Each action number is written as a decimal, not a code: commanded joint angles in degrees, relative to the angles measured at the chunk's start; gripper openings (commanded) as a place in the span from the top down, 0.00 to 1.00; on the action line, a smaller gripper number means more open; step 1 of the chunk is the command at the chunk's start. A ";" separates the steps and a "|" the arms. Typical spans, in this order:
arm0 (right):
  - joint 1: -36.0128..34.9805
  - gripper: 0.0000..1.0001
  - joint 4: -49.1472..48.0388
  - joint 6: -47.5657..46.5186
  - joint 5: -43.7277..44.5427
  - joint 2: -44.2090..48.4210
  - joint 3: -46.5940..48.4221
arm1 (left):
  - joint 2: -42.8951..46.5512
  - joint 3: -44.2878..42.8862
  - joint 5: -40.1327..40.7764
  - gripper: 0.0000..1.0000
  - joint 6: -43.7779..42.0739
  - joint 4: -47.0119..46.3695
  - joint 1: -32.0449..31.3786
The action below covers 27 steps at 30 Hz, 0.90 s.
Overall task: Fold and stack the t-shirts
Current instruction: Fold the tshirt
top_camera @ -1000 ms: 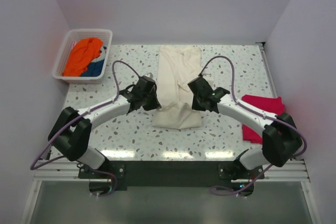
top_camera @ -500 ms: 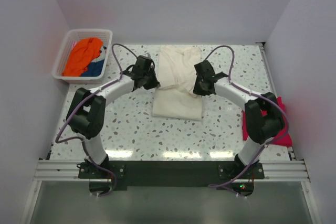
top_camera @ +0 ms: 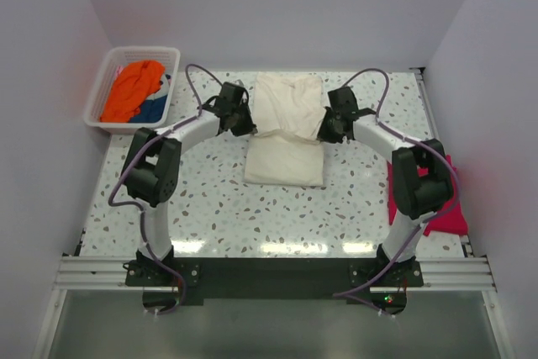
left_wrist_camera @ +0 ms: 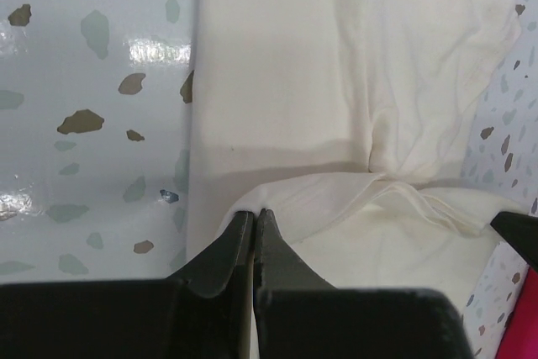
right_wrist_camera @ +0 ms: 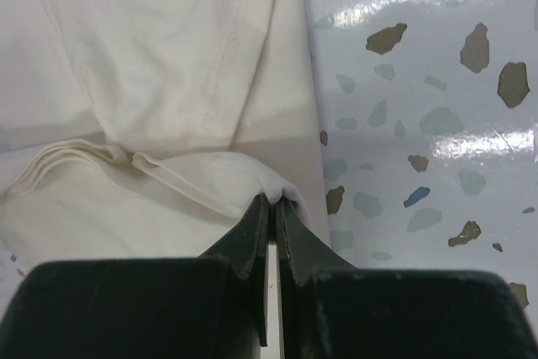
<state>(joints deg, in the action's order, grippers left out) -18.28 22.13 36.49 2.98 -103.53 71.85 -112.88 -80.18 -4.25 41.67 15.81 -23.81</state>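
A cream t-shirt [top_camera: 286, 128] lies on the speckled table, its near part doubled back over its far part. My left gripper [top_camera: 245, 128] is shut on the shirt's left folded corner [left_wrist_camera: 252, 208]. My right gripper [top_camera: 321, 134] is shut on the right folded corner [right_wrist_camera: 273, 195]. Both hold the fold low over the cloth, about halfway up the shirt. A folded red t-shirt [top_camera: 437, 208] lies at the table's right edge, partly hidden behind my right arm.
A white basket [top_camera: 101, 90] at the back left holds an orange garment [top_camera: 134, 86] and a blue one [top_camera: 153, 111]. White walls close in the table on three sides. Bare speckled tabletop [top_camera: 252, 216] lies in front of the cream shirt.
Both grippers have carried the shirt's near edge away from me, toward the back of the table. The lifted cloth now lies flatter over the far half. The arms have stretched out.
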 commanded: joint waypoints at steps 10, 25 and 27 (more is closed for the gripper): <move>3.08 1.00 -4.46 -1.16 -5.62 -4.22 6.45 | -3.31 -5.16 -2.43 1.00 -3.08 -2.89 2.45; 6.95 0.48 -2.53 -4.23 -6.59 0.76 9.01 | 2.75 -4.46 -11.13 0.46 -8.89 -6.33 6.85; 4.85 0.47 -2.53 -4.76 -5.45 2.62 7.43 | 4.50 -2.71 -10.17 0.58 -8.71 -5.53 5.71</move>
<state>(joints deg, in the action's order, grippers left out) -11.05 20.10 33.80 -3.55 -107.35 78.72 -114.98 -83.96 -13.23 34.98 12.03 -16.86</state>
